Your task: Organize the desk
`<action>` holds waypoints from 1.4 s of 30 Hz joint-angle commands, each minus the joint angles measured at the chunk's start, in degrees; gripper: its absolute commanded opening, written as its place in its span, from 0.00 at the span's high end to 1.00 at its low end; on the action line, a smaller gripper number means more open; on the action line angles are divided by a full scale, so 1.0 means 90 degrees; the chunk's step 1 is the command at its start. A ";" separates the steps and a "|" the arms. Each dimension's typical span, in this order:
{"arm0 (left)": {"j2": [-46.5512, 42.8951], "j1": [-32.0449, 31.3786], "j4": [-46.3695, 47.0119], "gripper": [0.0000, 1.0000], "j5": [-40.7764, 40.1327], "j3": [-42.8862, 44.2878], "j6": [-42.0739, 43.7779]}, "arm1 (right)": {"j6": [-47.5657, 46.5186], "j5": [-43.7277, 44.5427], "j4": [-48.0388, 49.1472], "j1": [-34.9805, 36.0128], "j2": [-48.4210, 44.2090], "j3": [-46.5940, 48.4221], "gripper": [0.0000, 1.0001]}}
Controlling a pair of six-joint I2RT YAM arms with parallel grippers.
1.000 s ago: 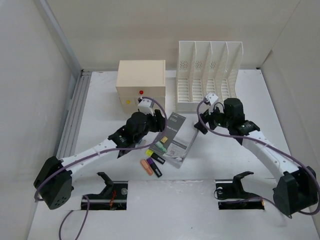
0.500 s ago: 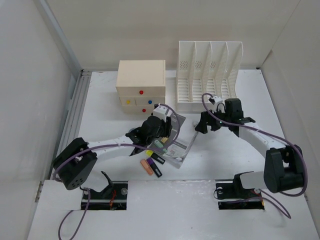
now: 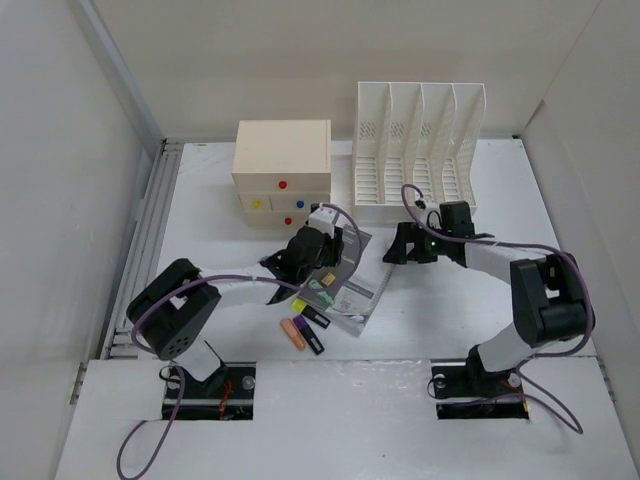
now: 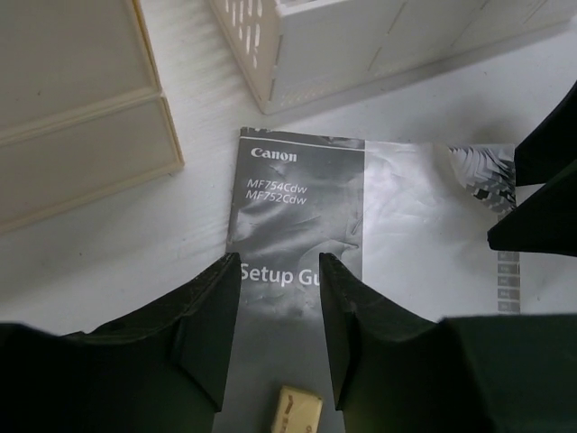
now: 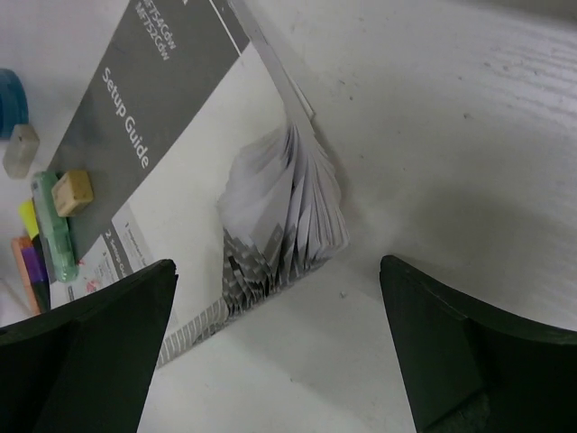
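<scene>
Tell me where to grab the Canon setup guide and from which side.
Probably best: grip the fanned pages along the setup guide's right edge, coming in from the right with the open right gripper. They curl up off the desk there, while the cover lies flat and an eraser weighs its left side.

The gray booklet (image 4: 297,198) lying on the desk (image 4: 117,262) has words on its cover. At the top it says "Canon" in white letters. Under that are two lines, "MF754Cdw" and "MF752Cdw". Lower down, in bigger white letters, it says "Setup Guide". The left wrist view shows only "Setup Gu", but the right wrist view shows it all. There is more print lower on the cover, too small to read.
</scene>
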 commanded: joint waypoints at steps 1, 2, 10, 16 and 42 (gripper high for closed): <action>0.0209 0.0000 0.0624 0.64 0.0155 0.0322 0.0167 | 0.0309 -0.0279 0.0443 0.0002 0.0236 0.0004 0.00; 0.0287 0.0000 0.0625 0.66 0.0223 0.0389 0.0167 | 0.0367 -0.0279 0.0443 0.0002 0.0323 0.0004 0.00; 0.0863 0.0000 0.0810 0.83 0.0614 0.0440 0.0040 | 0.0505 -0.0728 0.0600 0.0216 0.0773 0.0072 0.08; 0.1088 0.0000 0.0947 0.92 0.0907 0.0371 -0.0097 | 0.0505 -0.0875 0.0600 0.0549 0.0988 0.0140 0.17; 0.1538 0.0078 -0.0224 0.77 0.1474 0.1533 -0.0058 | 0.0192 -0.0407 0.0365 -0.0476 -0.0660 0.0424 1.00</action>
